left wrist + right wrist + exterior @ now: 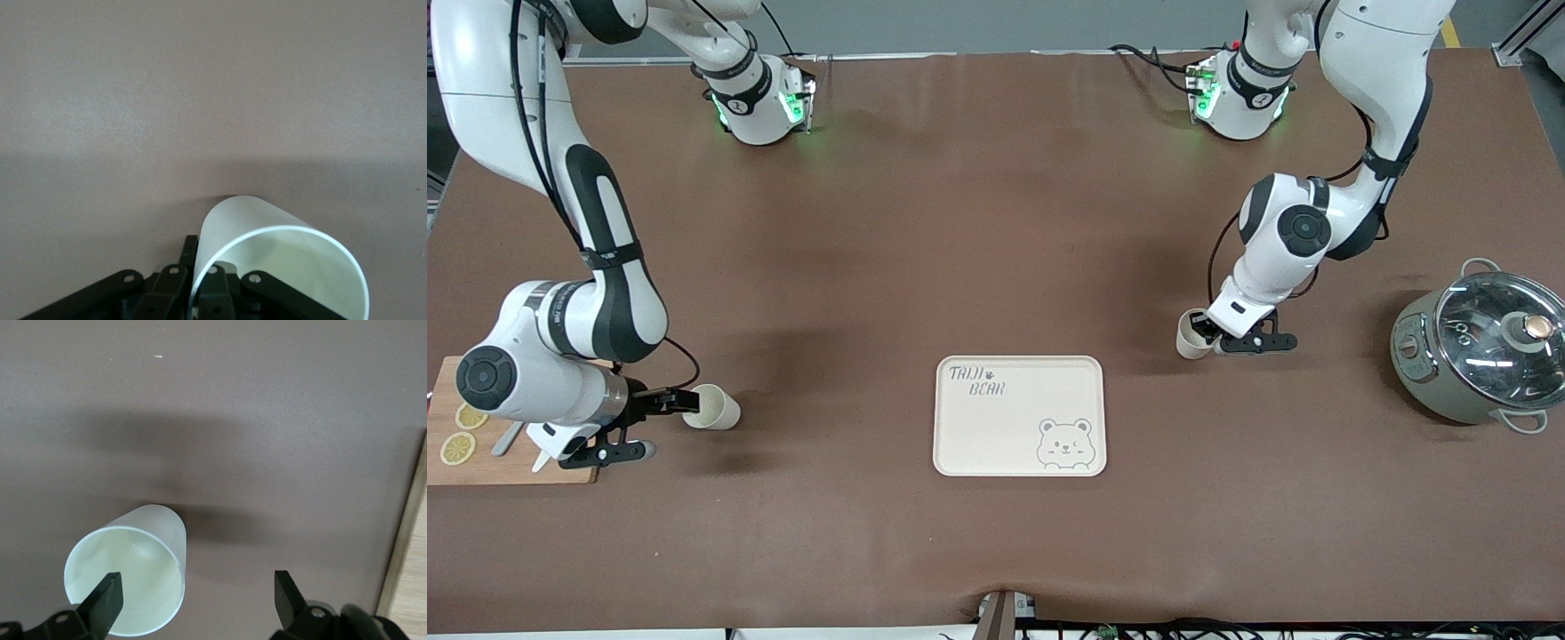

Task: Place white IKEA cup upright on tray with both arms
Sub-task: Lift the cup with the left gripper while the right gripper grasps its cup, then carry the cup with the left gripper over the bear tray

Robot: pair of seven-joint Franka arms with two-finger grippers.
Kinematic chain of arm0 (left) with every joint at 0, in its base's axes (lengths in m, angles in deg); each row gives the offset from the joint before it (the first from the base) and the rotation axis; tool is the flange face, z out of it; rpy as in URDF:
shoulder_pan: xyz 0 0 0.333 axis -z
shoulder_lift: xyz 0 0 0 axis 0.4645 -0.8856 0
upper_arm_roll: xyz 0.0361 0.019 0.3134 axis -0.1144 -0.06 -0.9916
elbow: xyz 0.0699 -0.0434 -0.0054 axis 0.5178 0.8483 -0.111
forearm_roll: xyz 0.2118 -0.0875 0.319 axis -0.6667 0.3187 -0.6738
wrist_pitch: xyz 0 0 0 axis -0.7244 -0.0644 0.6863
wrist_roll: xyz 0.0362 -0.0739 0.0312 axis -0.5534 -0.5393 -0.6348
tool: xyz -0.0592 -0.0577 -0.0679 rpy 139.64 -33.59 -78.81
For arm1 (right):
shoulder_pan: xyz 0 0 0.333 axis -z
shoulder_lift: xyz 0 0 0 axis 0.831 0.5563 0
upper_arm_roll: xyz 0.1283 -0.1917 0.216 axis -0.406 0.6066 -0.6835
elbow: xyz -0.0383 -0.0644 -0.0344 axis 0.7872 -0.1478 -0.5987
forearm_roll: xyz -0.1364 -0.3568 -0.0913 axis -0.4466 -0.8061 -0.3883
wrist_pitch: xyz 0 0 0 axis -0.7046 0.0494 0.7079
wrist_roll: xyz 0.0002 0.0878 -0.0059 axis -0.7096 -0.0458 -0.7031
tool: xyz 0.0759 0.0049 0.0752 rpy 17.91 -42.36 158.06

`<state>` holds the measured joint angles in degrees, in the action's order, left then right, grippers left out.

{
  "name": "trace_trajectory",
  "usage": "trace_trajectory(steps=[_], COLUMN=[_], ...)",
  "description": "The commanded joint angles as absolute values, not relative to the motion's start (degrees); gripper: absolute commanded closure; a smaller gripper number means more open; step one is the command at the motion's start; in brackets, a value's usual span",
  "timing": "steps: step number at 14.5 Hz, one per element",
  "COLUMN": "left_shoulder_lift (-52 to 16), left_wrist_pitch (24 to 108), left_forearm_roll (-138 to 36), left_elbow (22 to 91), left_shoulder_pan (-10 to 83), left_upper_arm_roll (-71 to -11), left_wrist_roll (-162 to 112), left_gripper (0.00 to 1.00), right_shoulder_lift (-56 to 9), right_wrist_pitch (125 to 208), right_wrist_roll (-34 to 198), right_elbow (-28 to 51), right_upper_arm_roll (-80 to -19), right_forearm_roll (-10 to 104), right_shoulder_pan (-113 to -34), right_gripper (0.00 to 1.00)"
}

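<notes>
Two white cups lie on their sides on the brown table. One cup (1190, 334) (280, 260) is toward the left arm's end. My left gripper (1208, 334) (203, 267) is shut on its rim, one finger inside the mouth and one outside. The other cup (713, 407) (127, 587) is toward the right arm's end, its mouth facing my right gripper (683, 404) (197, 593). That gripper is open, with one fingertip (107, 597) at the mouth and the other well out beside the cup. The cream tray (996, 436) with bear drawing lies between the cups, nearer the front camera.
A grey pot with a glass lid (1480, 351) stands at the left arm's end of the table. A wooden cutting board (516, 467) (407, 553) with lemon slices (458, 448) and a knife lies under the right arm's wrist.
</notes>
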<state>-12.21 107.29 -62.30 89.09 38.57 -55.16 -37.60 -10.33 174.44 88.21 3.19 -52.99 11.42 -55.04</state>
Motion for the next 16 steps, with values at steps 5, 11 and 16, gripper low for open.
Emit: trace_trajectory(steps=[5, 11, 16], left_shoulder_lift=[-12.1, -18.3, -26.6], left_wrist_pitch=[102.2, 81.3, 77.6], left_forearm_roll=[-62.6, -62.5, -61.7], left_elbow=[80.0, 58.6, 46.8], left_shoulder_pan=[42.2, 47.5, 51.4], left_upper_arm_roll=[-55.2, -55.2, -55.2], left_wrist_roll=[-47.5, -57.5, -62.2], left_gripper=[1.0, 1.0, 1.0], right_shoulder_lift=[-10.1, -10.0, -10.0], right_wrist_pitch=[178.1, 180.9, 182.2], right_wrist_roll=[88.4, 88.4, 88.4], right_elbow=[6.2, 7.9, 8.9], right_upper_arm_roll=[-53.0, -53.0, -53.0], right_forearm_roll=[10.5, 10.5, 10.6], right_shoulder_pan=[-55.6, -55.6, -55.7], right_gripper=[0.0, 0.0, 0.0])
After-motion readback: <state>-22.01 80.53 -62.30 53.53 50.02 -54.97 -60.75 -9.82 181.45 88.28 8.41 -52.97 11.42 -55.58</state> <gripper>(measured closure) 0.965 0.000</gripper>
